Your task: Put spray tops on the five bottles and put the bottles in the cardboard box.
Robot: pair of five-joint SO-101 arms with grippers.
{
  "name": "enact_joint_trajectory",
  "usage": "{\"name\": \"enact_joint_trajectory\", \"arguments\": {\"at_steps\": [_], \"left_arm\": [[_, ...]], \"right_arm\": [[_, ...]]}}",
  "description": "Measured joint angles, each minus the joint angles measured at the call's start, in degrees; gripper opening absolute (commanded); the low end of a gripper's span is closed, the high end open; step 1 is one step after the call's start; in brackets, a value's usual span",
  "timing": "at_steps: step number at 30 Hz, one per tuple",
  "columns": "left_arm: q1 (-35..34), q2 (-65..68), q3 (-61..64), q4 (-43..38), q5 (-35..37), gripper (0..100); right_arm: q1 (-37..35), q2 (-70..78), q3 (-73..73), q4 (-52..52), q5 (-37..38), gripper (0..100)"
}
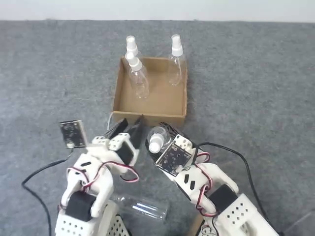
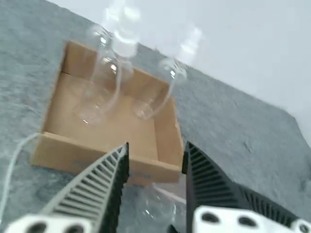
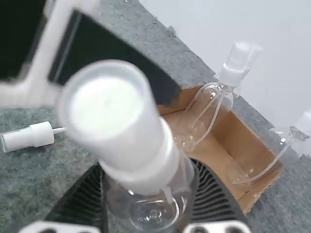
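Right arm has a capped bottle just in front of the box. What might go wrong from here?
The held bottle in the right gripper is right by the front wall of the cardboard box and may catch it. The standing bottles inside could be toppled. The open left gripper is close enough to collide.

Four clear bottles capped, one bare, around an open cardboard box.

The shallow brown cardboard box sits mid-bench, toward the far edge. One capped bottle leans inside by its left wall, a second bottle at its far right corner, and a third bottle at the far left corner. A fourth bottle, white-topped, sits clamped in the right claw just outside the near wall. An uncapped bottle lies on its side near the bench's near edge, and a loose spray top lies flat.
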Motion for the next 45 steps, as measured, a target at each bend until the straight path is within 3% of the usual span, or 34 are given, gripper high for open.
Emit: {"name": "enact_joint_trajectory", "arguments": {"at_steps": [8,18,23,33,45], "left_arm": [[-11.78,0.00,-0.62,0.00,-0.79,17],[-27.34,0.00,-0.62,0.26,-10.55,17],[-32.79,0.00,-0.62,4.31,-15.03,17],[-37.01,0.00,-0.62,12.66,-20.66,17],[-37.89,0.00,0.88,13.10,-26.20,17]], "right_arm": [[1.67,0.00,1.05,0.00,0.00,1.6],[2.64,0.00,1.05,0.00,-0.26,1.6],[2.64,0.00,1.05,0.00,-0.26,1.6],[2.64,0.00,1.05,0.00,-0.44,1.6],[2.64,0.00,1.05,0.00,-2.64,0.6]]}}
